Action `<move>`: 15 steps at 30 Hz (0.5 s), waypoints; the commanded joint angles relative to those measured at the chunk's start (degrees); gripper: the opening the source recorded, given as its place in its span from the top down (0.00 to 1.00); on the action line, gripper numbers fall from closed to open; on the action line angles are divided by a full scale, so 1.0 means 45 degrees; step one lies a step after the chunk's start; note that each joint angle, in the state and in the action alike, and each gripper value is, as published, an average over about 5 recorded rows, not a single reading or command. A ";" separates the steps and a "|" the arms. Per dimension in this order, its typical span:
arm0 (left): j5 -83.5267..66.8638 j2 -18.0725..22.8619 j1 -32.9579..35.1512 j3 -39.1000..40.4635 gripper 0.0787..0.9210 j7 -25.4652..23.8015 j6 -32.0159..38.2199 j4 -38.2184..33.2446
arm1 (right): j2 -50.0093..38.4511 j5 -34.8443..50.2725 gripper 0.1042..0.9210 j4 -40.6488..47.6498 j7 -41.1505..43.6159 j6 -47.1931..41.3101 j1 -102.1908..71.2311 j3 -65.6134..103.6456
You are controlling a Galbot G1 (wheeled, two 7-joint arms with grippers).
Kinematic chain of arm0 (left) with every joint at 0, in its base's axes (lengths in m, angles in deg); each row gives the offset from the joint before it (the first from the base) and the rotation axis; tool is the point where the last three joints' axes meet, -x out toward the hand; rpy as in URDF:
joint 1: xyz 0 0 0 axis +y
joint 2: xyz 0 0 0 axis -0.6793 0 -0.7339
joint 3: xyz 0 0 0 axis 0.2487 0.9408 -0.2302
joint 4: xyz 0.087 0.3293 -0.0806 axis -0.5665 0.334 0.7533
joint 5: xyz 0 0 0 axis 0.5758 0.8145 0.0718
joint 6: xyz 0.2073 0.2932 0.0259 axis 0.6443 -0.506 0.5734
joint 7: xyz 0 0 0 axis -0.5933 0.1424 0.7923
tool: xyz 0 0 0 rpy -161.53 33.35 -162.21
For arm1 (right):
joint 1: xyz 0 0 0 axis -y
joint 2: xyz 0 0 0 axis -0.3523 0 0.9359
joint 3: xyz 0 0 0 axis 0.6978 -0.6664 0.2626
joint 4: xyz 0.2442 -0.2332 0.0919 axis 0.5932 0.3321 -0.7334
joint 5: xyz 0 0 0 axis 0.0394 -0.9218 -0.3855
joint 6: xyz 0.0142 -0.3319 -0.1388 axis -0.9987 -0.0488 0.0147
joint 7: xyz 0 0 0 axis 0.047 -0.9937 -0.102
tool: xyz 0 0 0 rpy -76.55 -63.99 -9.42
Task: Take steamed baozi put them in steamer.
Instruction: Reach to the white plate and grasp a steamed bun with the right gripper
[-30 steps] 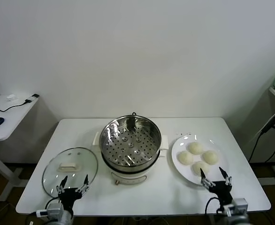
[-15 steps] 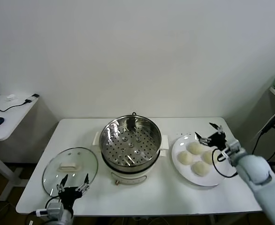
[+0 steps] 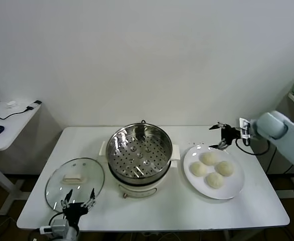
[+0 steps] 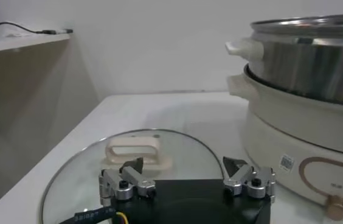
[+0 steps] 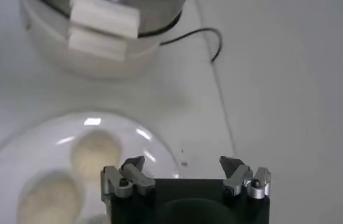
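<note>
Nearest the robot, at the table's front edge, the left gripper (image 3: 78,200) hangs parked just in front of the round glass lid with a white handle (image 3: 75,182), its jaws spread wide and holding nothing. The lid lies flat on the white rectangular table (image 3: 152,213), just left of the steamer.

A little farther in, to the right, sits the flat round white plate (image 3: 236,188) carrying the 4 pale cream-white dome-shaped steamed baozi (image 3: 213,167), clustered together with neighbouring buns touching or nearly so. None has been moved yet: all 4 are on the plate.

At the table's centre stands the round shiny stainless-steel steamer (image 3: 139,153) on its cream-white base, its perforated tray bare of buns and uncovered.

Farthest back, the right gripper (image 3: 220,136) hovers above the table just beyond the plate's far rim, jaws wide apart and empty; in its wrist view the buns lie below and toward the steamer side.

The buns look light, soft and easily dented, with a smooth skin that may stick or tear. I would judge the best hold to be across the widest part of 1 dome, low on its sides, closing gently. The bun nearest the far rim seems the easiest first pick, since its outer side is free of neighbours.
</note>
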 commanded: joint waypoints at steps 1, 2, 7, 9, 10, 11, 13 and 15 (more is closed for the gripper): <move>0.0009 0.0021 -0.0024 -0.0009 0.12 -0.0007 0.0074 0.0224 | 0.1126 0.0187 0.12 0.1662 0.1929 -0.0226 0.4234 -0.6423; 0.0003 0.0025 -0.0034 -0.0016 0.12 -0.0008 0.0079 0.0250 | 0.1361 0.0236 0.12 0.1770 0.1800 -0.0436 0.3989 -0.6401; -0.0013 0.0023 -0.0069 -0.0025 0.12 -0.0010 0.0129 0.0397 | 0.2341 0.0424 0.12 0.2343 0.1206 -0.1227 0.2720 -0.5901; -0.0010 0.0019 -0.0081 -0.0014 0.12 -0.0008 0.0154 0.0464 | 0.2634 0.0551 0.12 0.2603 0.0999 -0.1417 0.2283 -0.5600; -0.0007 0.0017 -0.0086 -0.0008 0.12 -0.0007 0.0169 0.0493 | 0.2762 0.0594 0.12 0.2741 0.0928 -0.1484 0.2096 -0.5456; -0.0001 0.0016 -0.0093 -0.0003 0.12 -0.0007 0.0185 0.0525 | 0.2893 0.0618 0.12 0.2886 0.0869 -0.1514 0.1908 -0.5310; 0.0013 0.0015 -0.0103 0.0008 0.12 -0.0008 0.0222 0.0586 | 0.3163 0.0603 0.12 0.3249 0.0775 -0.1564 0.1547 -0.4988; 0.0050 0.0012 -0.0103 0.0030 0.12 -0.0007 0.0267 0.0648 | 0.3424 0.0477 0.12 0.3675 0.0742 -0.1546 0.1219 -0.4708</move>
